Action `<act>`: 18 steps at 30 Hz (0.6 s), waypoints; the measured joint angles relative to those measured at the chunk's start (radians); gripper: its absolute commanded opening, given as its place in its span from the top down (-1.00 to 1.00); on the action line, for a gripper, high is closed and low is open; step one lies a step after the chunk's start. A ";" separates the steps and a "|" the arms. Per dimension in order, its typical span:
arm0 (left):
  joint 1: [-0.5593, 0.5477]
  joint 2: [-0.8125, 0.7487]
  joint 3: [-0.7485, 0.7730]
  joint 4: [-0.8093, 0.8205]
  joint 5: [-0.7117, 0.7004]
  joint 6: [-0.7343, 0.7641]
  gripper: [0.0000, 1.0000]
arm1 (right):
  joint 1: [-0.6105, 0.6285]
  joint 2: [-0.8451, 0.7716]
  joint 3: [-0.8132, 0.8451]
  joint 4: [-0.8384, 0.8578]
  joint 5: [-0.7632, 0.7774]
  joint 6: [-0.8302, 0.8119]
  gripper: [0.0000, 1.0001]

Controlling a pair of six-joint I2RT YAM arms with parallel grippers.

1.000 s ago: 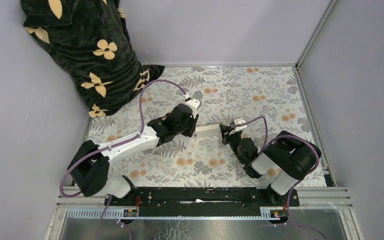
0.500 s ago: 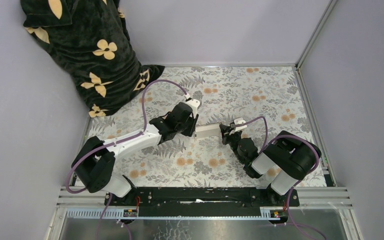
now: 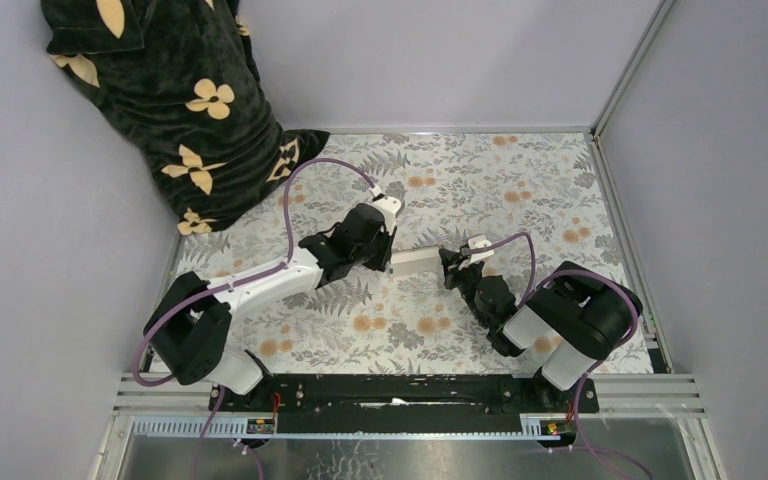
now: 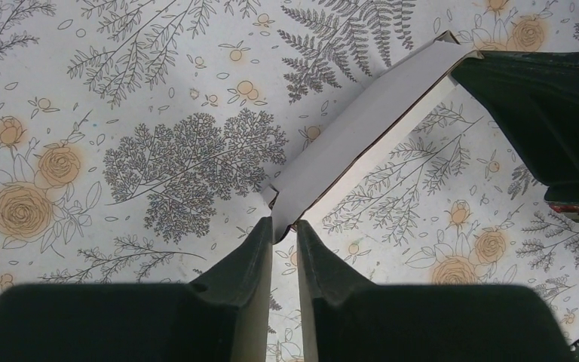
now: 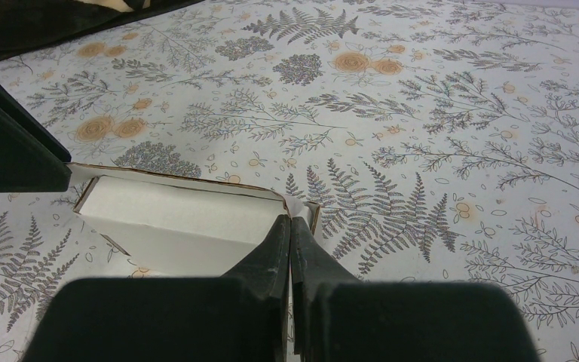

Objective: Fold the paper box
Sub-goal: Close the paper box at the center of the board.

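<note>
View from above: a white, partly folded paper box [image 3: 415,261] of thin cardboard sits near the middle of a table covered with a grey fern and orange rose print [image 3: 520,190]. It lies between two black-and-white robot arms that reach in from the near edge.

The left gripper [image 3: 391,260] meets the box's left end. In its wrist camera, a pointed corner of the paper box [image 4: 362,128] lies in the narrow gap between the dark fingertips [image 4: 260,245]. I cannot tell whether they are pressing on it.

The right gripper [image 3: 447,263] meets the box's right end. In its wrist camera the two fingers [image 5: 277,245] are clenched together on the thin upper edge of the paper box [image 5: 173,219], at its right corner.

A black velvet cloth with yellow flowers [image 3: 175,100] is heaped in the far left corner, well apart from the box.
</note>
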 measured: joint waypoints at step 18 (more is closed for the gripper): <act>0.000 0.007 0.000 0.003 0.008 0.000 0.76 | 0.000 0.000 0.001 0.000 0.000 0.000 1.00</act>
